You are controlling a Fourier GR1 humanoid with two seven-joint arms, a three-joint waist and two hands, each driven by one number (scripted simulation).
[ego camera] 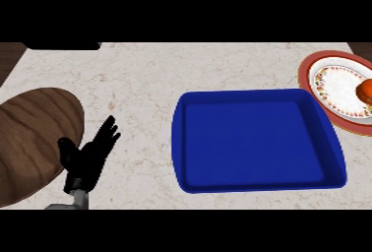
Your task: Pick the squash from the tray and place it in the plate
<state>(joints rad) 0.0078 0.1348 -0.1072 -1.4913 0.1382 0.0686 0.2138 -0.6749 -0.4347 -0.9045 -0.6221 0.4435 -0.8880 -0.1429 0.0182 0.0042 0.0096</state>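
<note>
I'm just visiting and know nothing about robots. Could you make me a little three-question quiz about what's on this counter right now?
1. True or false: the blue tray has the squash lying inside it.
2. Where does the orange squash sit? A) in the tray B) on the red-rimmed plate C) on the wooden board
3. Fill in: the left hand shows at the view's lower ____, with its fingers straight, holding nothing.

Key
1. False: the tray holds nothing.
2. B: it sits on the plate at the right edge, partly cut off by the view.
3. Left, beside the wooden board.

The right hand is not in view.
</note>
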